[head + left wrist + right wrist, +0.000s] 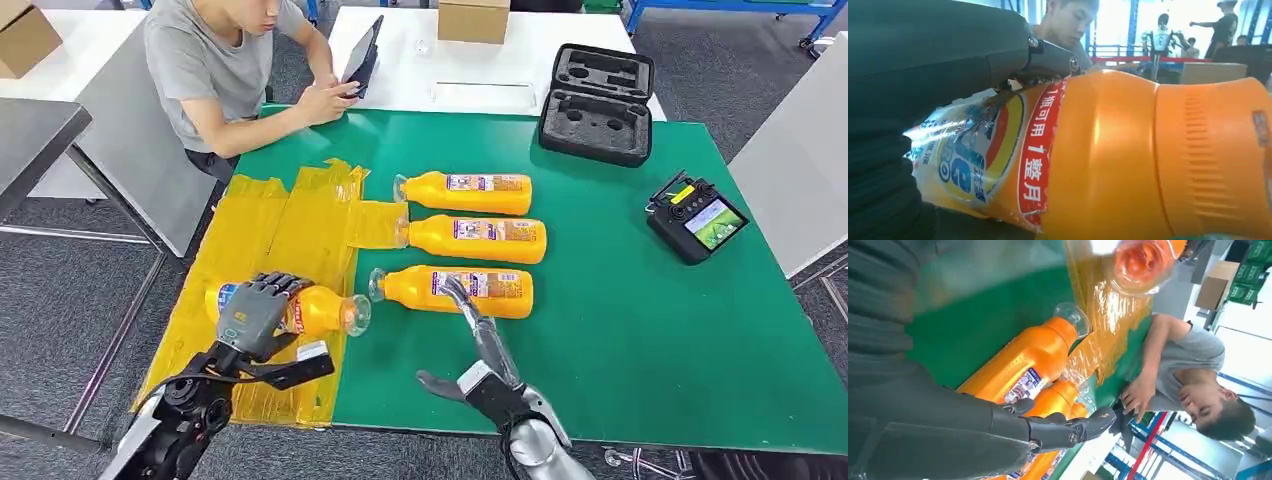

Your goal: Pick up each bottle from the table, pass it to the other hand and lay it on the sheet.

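Note:
My left hand (258, 315) grips an orange bottle (325, 310) around its labelled body. The bottle lies sideways over the yellow sheet (290, 215), cap pointing right. Close up, the held bottle (1108, 160) shows its red and blue label under my fingers (1048, 57). Three more orange bottles lie on the green table (620, 330): far (470, 192), middle (480, 239), near (490, 290). My right hand (485, 370) is open, its long fingers stretched toward the near bottle (1023, 365), holding nothing. Whether a fingertip touches that bottle I cannot tell.
A person sits at the table's far left corner with a tablet (362, 55). A black foam case (597, 100) stands at the back. A remote controller (695, 218) lies at the right. The table's front edge runs just under my hands.

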You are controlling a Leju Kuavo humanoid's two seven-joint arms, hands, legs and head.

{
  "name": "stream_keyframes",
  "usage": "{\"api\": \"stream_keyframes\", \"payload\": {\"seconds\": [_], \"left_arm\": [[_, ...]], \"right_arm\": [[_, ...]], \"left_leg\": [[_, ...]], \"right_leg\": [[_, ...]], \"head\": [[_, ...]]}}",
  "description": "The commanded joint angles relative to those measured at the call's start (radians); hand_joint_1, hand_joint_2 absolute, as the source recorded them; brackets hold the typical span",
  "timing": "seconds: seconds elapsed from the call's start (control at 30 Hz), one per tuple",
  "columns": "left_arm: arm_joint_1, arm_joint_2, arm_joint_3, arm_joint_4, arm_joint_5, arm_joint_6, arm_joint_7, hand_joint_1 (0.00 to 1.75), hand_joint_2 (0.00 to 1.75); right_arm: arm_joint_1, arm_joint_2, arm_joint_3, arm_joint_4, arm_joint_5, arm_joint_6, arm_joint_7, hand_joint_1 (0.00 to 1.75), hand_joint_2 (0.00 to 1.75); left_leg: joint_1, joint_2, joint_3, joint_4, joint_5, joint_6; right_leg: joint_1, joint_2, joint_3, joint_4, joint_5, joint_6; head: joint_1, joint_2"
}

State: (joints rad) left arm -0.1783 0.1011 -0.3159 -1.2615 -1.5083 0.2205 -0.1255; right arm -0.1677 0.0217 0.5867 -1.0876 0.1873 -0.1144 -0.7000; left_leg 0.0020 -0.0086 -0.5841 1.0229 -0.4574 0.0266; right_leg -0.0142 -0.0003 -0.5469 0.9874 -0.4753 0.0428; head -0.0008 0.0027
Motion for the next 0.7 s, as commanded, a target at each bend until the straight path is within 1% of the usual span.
{"api": "stream_keyframes", "payload": {"seconds": [0.03, 0.13, 0.17, 0.2, 0.23, 0.27, 0.33, 0.4, 0.47, 0.57, 0.6, 0.7], "left_arm": [[0.022, 0.04, -0.031, 0.046, 0.038, -0.034, -0.05, 1.69, 1.75], [0.02, 0.041, -0.049, 0.054, 0.045, -0.063, -0.074, 1.71, 1.75], [0.017, 0.04, -0.057, 0.062, 0.053, -0.074, -0.089, 1.68, 1.75], [0.018, 0.037, -0.06, 0.065, 0.053, -0.075, -0.089, 1.71, 1.75], [0.014, 0.036, -0.067, 0.074, 0.051, -0.079, -0.09, 1.68, 1.75], [0.014, 0.034, -0.069, 0.078, 0.051, -0.08, -0.09, 1.69, 1.75], [-0.005, 0.034, -0.082, 0.109, 0.052, -0.097, -0.094, 1.69, 1.75], [-0.018, 0.032, -0.085, 0.132, 0.061, -0.114, -0.099, 1.66, 1.75], [-0.055, 0.019, -0.096, 0.204, 0.099, -0.144, -0.124, 1.64, 1.75], [-0.087, 0.008, -0.11, 0.279, 0.134, -0.168, -0.156, 1.66, 1.75], [-0.096, 0.003, -0.12, 0.308, 0.141, -0.168, -0.164, 1.71, 1.75], [-0.094, -0.002, -0.123, 0.316, 0.145, -0.166, -0.166, 1.69, 1.75]], "right_arm": [[-0.039, -0.012, 0.037, 0.023, -0.009, 0.011, 0.002, 0.0, 1.75], [-0.045, -0.009, 0.042, 0.028, -0.014, 0.016, 0.002, 0.0, 1.75], [-0.047, -0.008, 0.044, 0.031, -0.015, 0.018, 0.002, 0.0, 1.75], [-0.047, -0.007, 0.044, 0.032, -0.015, 0.019, 0.002, 0.0, 1.75], [-0.049, -0.006, 0.046, 0.036, -0.016, 0.02, 0.002, 0.0, 1.75], [-0.049, -0.005, 0.047, 0.037, -0.016, 0.021, 0.002, 0.0, 1.75], [-0.05, -0.005, 0.05, 0.04, -0.018, 0.022, 0.002, 0.0, 1.75], [-0.05, -0.006, 0.051, 0.042, -0.019, 0.022, 0.002, 0.0, 1.75], [-0.052, -0.007, 0.056, 0.043, -0.025, 0.019, 0.002, 0.0, 1.75], [-0.052, -0.005, 0.06, 0.047, -0.027, 0.015, 0.002, 0.0, 1.75], [-0.052, -0.007, 0.059, 0.047, -0.027, 0.013, 0.002, 0.0, 1.75], [-0.052, -0.008, 0.058, 0.047, -0.027, 0.011, 0.002, 0.0, 1.75]], "left_leg": [[0.0, 0.003, 0.002, -0.001, 0.0, -0.001], [0.001, 0.004, 0.003, -0.002, 0.0, -0.002], [0.0, 0.002, 0.002, -0.001, 0.0, -0.001], [0.001, 0.004, 0.004, -0.003, 0.0, -0.002], [0.0, 0.002, 0.002, -0.001, 0.0, -0.001], [0.0, 0.002, 0.003, -0.002, 0.0, -0.001], [0.001, 0.003, 0.003, -0.001, 0.0, -0.001], [0.0, 0.0, 0.002, -0.001, 0.0, -0.001], [0.0, 0.001, 0.002, -0.001, 0.0, -0.001], [0.0, 0.0, 0.002, -0.001, 0.001, -0.001], [0.0, 0.0, 0.003, -0.002, 0.001, -0.001], [0.0, -0.001, 0.004, -0.002, 0.001, -0.001]], "right_leg": [[0.0, 0.003, 0.001, -0.001, 0.001, -0.002], [0.001, 0.003, 0.002, -0.002, 0.001, -0.002], [0.0, 0.002, 0.001, -0.001, 0.0, -0.001], [0.001, 0.003, 0.003, -0.003, 0.001, -0.003], [0.001, 0.002, 0.002, -0.001, 0.001, -0.001], [0.001, 0.002, 0.002, -0.002, 0.001, -0.002], [0.001, 0.002, 0.002, -0.002, 0.001, -0.002], [0.0, 0.0, 0.002, -0.001, 0.0, -0.001], [0.0, 0.0, 0.002, -0.001, 0.0, -0.001], [0.0, -0.001, 0.002, -0.001, 0.0, -0.001], [0.0, -0.001, 0.003, -0.002, 0.001, -0.002], [0.0, -0.001, 0.004, -0.002, 0.001, -0.002]], "head": [[0.0, 0.0], [0.0, 0.0], [0.0, 0.0], [0.0, 0.0], [0.0, 0.0], [0.0, 0.0], [0.0, 0.0], [0.0, 0.0], [0.0, 0.0], [0.0, 0.0], [0.0, 0.0], [0.0, 0.0]]}}
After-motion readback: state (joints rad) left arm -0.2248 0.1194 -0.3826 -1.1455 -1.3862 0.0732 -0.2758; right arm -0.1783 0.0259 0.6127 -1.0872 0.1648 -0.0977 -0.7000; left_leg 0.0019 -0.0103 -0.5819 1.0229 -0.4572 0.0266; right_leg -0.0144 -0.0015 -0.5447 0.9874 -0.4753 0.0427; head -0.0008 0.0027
